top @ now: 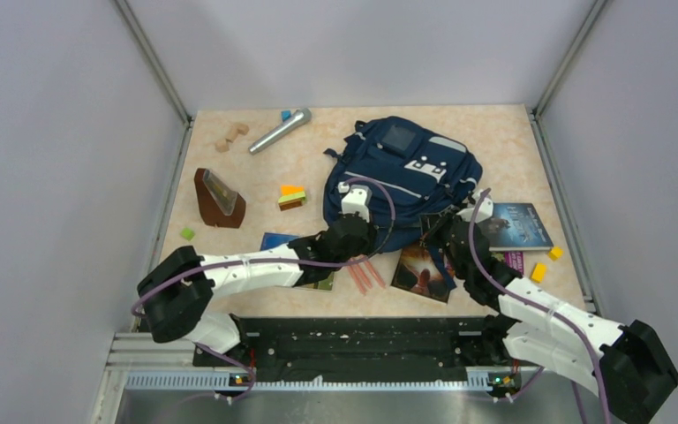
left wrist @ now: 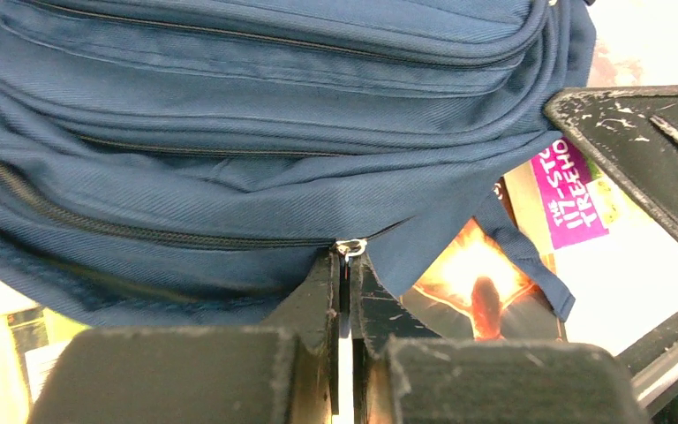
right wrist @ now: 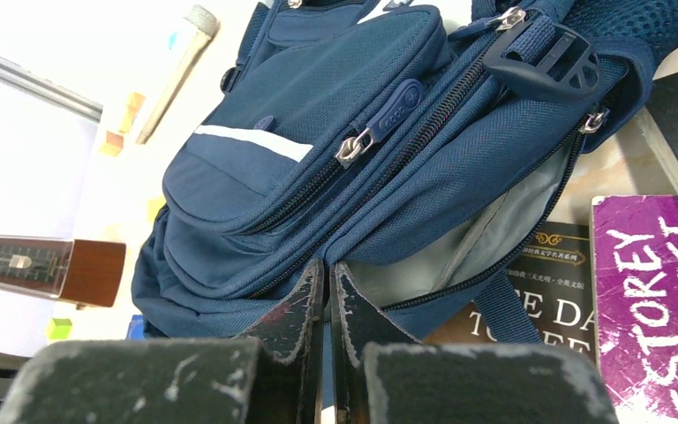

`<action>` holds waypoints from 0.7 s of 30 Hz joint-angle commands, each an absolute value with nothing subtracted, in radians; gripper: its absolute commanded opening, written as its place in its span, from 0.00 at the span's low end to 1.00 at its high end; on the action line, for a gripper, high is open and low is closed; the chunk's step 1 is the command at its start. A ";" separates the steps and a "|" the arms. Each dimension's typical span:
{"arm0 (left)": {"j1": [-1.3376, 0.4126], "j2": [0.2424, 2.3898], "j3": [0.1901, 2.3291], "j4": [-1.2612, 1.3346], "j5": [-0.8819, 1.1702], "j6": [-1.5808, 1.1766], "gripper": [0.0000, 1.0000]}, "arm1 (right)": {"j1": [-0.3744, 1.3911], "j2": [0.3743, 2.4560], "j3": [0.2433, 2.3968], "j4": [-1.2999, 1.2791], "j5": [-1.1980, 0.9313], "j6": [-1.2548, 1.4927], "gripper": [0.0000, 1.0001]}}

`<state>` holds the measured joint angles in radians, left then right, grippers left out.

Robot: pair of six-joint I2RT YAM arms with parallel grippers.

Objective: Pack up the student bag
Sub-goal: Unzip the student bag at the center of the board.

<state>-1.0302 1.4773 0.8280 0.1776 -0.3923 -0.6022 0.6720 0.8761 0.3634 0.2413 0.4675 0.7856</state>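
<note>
The student bag (top: 406, 168), navy blue with grey stripes, lies flat at the middle of the table. My left gripper (top: 364, 233) is at its near edge, shut on a metal zipper pull (left wrist: 350, 247) at the end of a closed zip line; in the left wrist view the gripper (left wrist: 346, 265) has the bag (left wrist: 256, 115) filling the frame above it. My right gripper (top: 437, 226) is at the bag's near right corner. In the right wrist view the gripper (right wrist: 327, 274) is shut on the bag's fabric edge (right wrist: 274, 230), beside a zip gap showing grey lining (right wrist: 485, 238).
Books lie near the bag: a dark one (top: 516, 225), a flame-covered one (top: 422, 269) and a purple one (right wrist: 653, 300). A microphone (top: 280, 130), wooden blocks (top: 229, 137), a brown metronome (top: 219, 199), coloured blocks (top: 291, 196), red pencils (top: 366, 274) and yellow blocks (top: 538, 272) are scattered around.
</note>
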 commanded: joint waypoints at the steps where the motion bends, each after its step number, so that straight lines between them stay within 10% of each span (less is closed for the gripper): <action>1: -1.023 1.394 0.819 0.133 -0.481 -0.556 0.00 | 0.666 0.852 0.428 0.269 0.574 0.737 0.00; 21: -0.868 1.290 0.777 0.034 -0.308 -0.496 0.00 | 0.531 0.961 0.545 0.196 0.431 0.610 0.00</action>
